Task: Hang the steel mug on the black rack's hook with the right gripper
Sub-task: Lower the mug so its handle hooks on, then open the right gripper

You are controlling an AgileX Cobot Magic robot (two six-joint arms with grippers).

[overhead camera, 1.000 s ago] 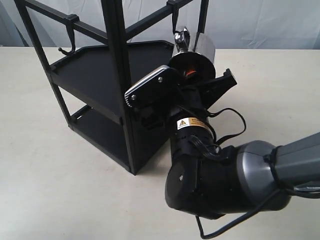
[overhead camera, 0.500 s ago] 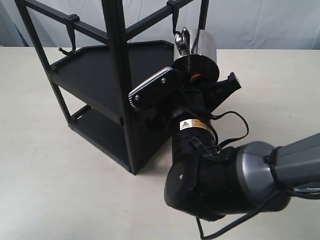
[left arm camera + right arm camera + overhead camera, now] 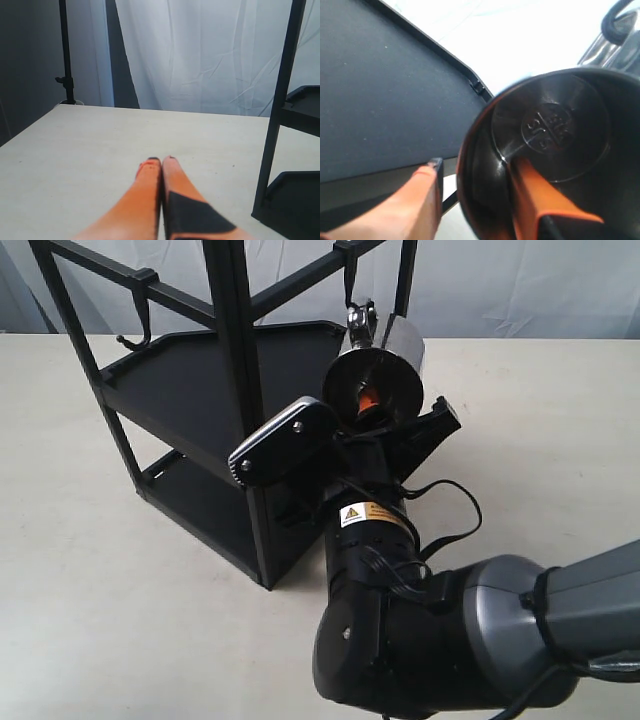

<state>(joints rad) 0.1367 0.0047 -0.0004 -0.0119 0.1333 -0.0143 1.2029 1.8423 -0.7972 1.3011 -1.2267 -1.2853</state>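
Note:
The steel mug [image 3: 402,340] is up beside the black rack [image 3: 236,360], mouth tilted toward the exterior camera. Its looped handle [image 3: 361,318] meets the lower end of the hook [image 3: 349,285]; I cannot tell whether it is threaded on. My right gripper [image 3: 356,410] straddles the mug's wall. In the right wrist view one orange finger [image 3: 535,195] lies inside the mug [image 3: 550,125], and the other finger [image 3: 420,195] is outside with a strip of table showing between it and the wall, so the right gripper [image 3: 474,164] is open. My left gripper [image 3: 161,159] is shut and holds nothing.
The rack's upper tray [image 3: 380,90] lies close beside the mug. A second hook [image 3: 140,315] hangs on the rack's left rail. A rack post [image 3: 280,100] stands near the left gripper. Pale table [image 3: 90,570] surrounds the rack, with a white curtain behind.
The right gripper has shifted down and left. The mug's mouth has swung round to face the exterior camera more, while its handle stayed by the hook.

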